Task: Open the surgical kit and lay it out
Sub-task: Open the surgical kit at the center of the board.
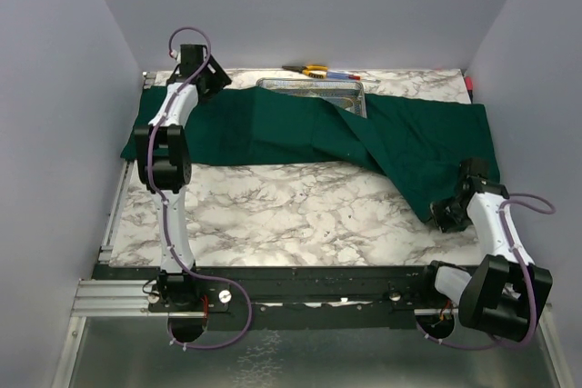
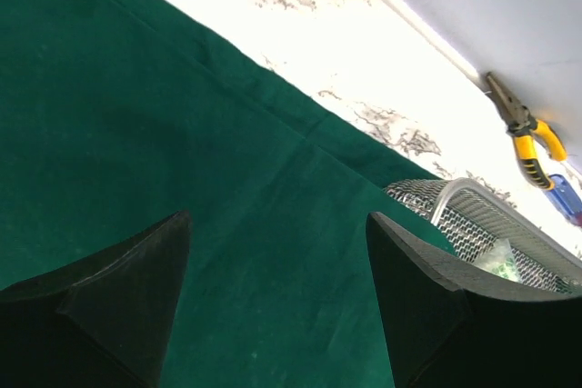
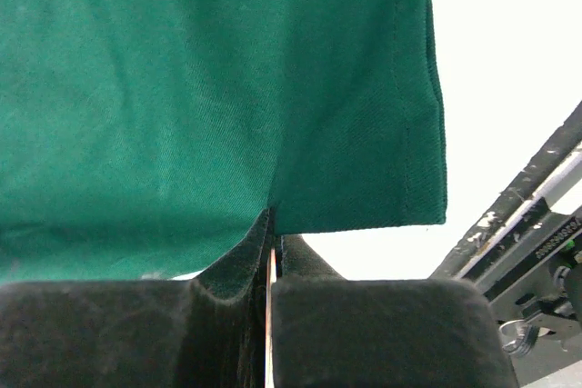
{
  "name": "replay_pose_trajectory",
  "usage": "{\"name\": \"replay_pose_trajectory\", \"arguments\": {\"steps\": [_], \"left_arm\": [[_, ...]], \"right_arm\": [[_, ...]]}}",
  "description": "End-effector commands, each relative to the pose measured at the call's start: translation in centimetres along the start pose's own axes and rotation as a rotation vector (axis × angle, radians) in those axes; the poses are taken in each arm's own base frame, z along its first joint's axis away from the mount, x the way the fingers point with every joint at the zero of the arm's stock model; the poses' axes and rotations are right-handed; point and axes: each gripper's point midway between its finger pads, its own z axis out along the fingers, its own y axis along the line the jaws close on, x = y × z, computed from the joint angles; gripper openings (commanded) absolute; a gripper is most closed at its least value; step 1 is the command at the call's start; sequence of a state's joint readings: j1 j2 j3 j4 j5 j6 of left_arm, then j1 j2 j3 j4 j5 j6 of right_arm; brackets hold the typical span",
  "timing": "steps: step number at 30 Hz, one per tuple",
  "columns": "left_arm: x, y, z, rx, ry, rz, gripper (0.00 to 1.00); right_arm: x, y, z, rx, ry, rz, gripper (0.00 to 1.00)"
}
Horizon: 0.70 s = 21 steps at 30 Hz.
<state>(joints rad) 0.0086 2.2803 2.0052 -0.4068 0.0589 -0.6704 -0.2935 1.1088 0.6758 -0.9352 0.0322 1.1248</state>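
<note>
Right wrist view: the right gripper [image 3: 273, 247] has its two black, coarse-surfaced jaws pressed together on the near-right corner of the dark green cloth wrap [image 3: 182, 88], a matte woven fabric with a stitched hem. Left wrist view: the left gripper [image 2: 277, 224] hangs over the same cloth with its jaws wide apart, holding nothing. Beyond it the wire-mesh tray [image 2: 473, 211], rectangular with a rounded steel rim, lies partly uncovered at the far side of the marble-patterned table [image 1: 300, 215]. A clear packet [image 2: 498, 259] shows inside. Forceps and clamps cannot be made out. A yellow-handled tool [image 2: 529, 138] lies past the tray.

Judgement: unwrapping is partly done. The pinched flap is best drawn low and outward, away from the tray, slowly enough that the limp cloth slides without dragging the tray. The free gripper could take the opposite flap.
</note>
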Motion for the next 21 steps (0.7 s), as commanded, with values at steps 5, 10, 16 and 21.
{"name": "replay_pose_trajectory", "arguments": {"steps": [5, 10, 16, 21], "left_arm": [[1.5, -1.4, 2.9, -0.004, 0.003, -0.016, 0.78], [1.8, -1.6, 3.9, -0.039, -0.029, 0.014, 0.78], [1.8, -0.8, 4.7, -0.139, -0.102, 0.100, 0.78], [1.7, -0.3, 5.7, -0.172, -0.126, 0.135, 0.79]], "right_arm": [[1.1, -4.4, 1.8, 0.133, -0.003, 0.024, 0.00], [1.5, -5.5, 2.6, 0.155, -0.005, 0.048, 0.00], [1.5, -5.7, 3.2, 0.148, -0.019, 0.068, 0.00], [1.3, -5.6, 3.3, 0.153, -0.027, 0.066, 0.00]]}}
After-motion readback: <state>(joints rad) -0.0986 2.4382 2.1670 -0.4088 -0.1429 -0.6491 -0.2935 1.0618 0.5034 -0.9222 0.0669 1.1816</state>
